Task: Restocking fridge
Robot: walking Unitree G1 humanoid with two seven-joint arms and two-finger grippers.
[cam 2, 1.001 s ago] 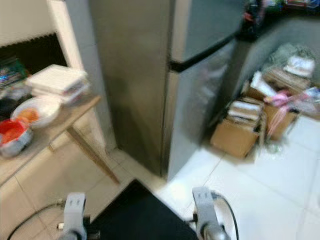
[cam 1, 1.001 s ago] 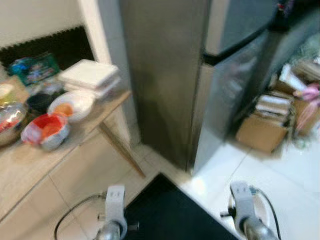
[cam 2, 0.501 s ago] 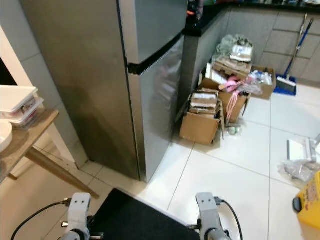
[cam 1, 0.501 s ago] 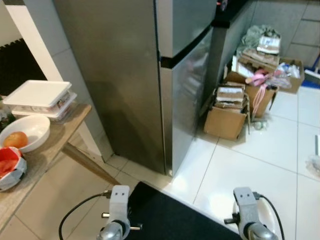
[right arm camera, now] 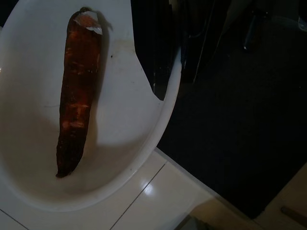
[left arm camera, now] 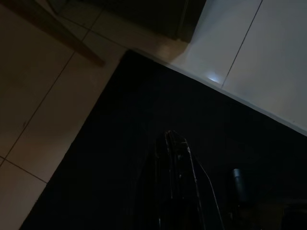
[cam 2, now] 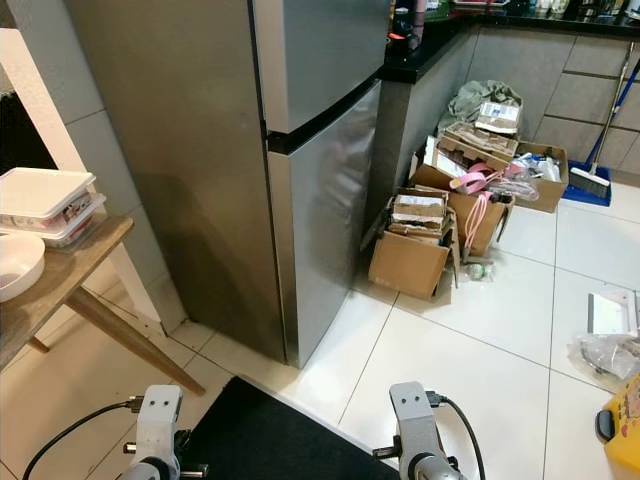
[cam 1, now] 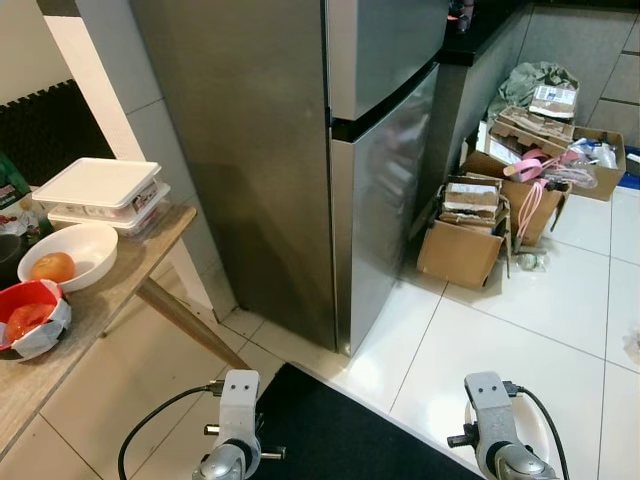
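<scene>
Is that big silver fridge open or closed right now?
Closed. Both doors of the fridge sit flush, with only the dark seam between the upper and lower door and nothing of the inside showing.

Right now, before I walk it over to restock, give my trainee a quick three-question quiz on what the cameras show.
1. True or false: the fridge has a door standing open.
2. What lies in the white dish held by the right gripper? A) carrot B) egg C) sponge
3. Fill in: the stacked lidded containers sit on a wooden ___ on the robot's left.

Key: 1 false, both doors are closed; 2 A; 3 table.
</scene>
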